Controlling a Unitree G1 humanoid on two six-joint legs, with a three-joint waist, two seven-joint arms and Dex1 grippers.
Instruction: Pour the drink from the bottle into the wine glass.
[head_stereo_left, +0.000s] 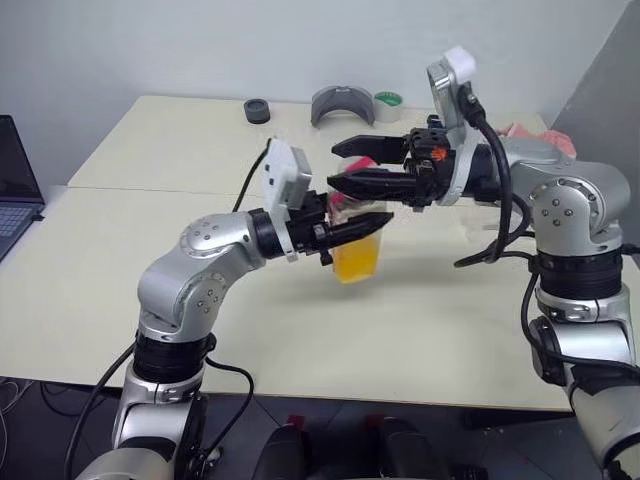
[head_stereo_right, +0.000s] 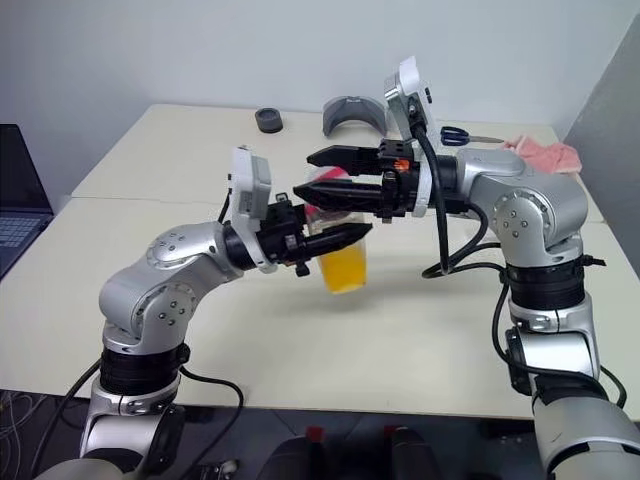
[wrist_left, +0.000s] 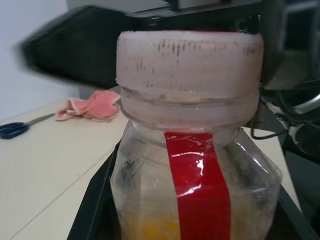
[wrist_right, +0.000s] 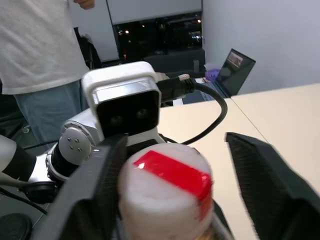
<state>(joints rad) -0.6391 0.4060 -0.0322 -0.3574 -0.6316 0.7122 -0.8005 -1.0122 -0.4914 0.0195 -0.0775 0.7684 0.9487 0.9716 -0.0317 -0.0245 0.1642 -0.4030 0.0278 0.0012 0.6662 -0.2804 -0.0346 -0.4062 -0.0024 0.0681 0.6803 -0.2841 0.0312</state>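
Observation:
The bottle (head_stereo_left: 357, 252) is a small clear plastic one with a red label stripe (wrist_left: 197, 185), held in the air above the table by my left gripper (head_stereo_left: 362, 226). That gripper is shut on the bottle's upper body. The orange-yellow drink (head_stereo_right: 343, 265) fills its lower part. Its white cap with a red top (wrist_right: 165, 192) is on. My right gripper (head_stereo_left: 337, 166) reaches in from the right at cap height and is open, one finger (wrist_right: 92, 187) close beside the cap, the other finger (wrist_right: 265, 182) well clear. The wine glass is out of view.
On the cream table (head_stereo_left: 150, 300), at the far side, lie a black tape roll (head_stereo_left: 257, 110), a grey curved part (head_stereo_left: 342, 105), a green tape roll (head_stereo_left: 388, 100), scissors (head_stereo_right: 455, 133) and a pink cloth (head_stereo_right: 545, 155). A laptop (head_stereo_left: 10, 190) is at the left. A person (wrist_right: 40, 50) stands nearby.

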